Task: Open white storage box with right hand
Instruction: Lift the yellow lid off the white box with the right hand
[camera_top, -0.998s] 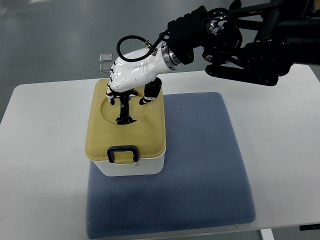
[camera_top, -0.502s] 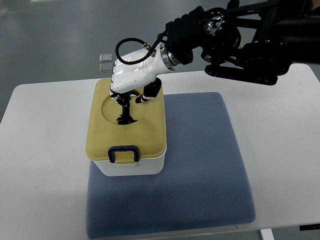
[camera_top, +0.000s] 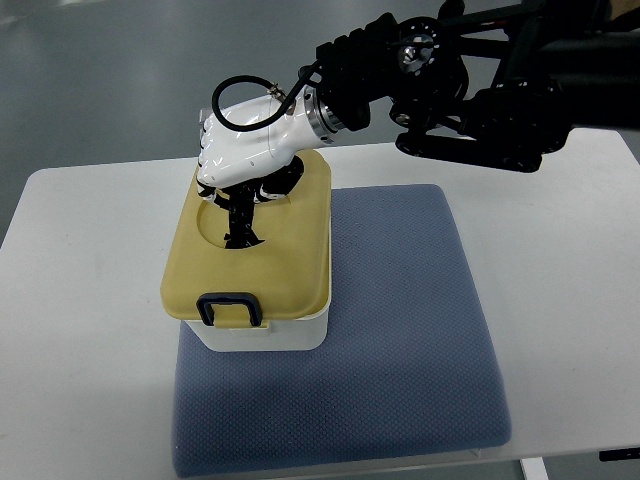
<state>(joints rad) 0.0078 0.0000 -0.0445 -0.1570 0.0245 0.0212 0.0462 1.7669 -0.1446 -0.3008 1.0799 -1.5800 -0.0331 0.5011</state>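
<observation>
A mustard-yellow lid (camera_top: 270, 255) is seen on a white storage box (camera_top: 262, 336), with a dark navy latch (camera_top: 228, 308) at its near edge. The right hand (camera_top: 238, 200) is shelled in glossy white, with black fingers (camera_top: 238, 225) and a black arm (camera_top: 470, 85) behind. A slate-blue, finely dotted mat (camera_top: 400, 340) is laid on a white table (camera_top: 80, 330). The far floor (camera_top: 100, 80) is grey.

The right arm (camera_top: 480, 90) came in from the 2 o'clock corner, its black links stretched toward 9 o'clock. The white right hand (camera_top: 245, 160) hung at the wrist, palm down, dark fingers (camera_top: 238, 215) curled and pointing toward 6 o'clock, closed around something beneath. A black cable (camera_top: 245, 95) looped over the wrist.
</observation>
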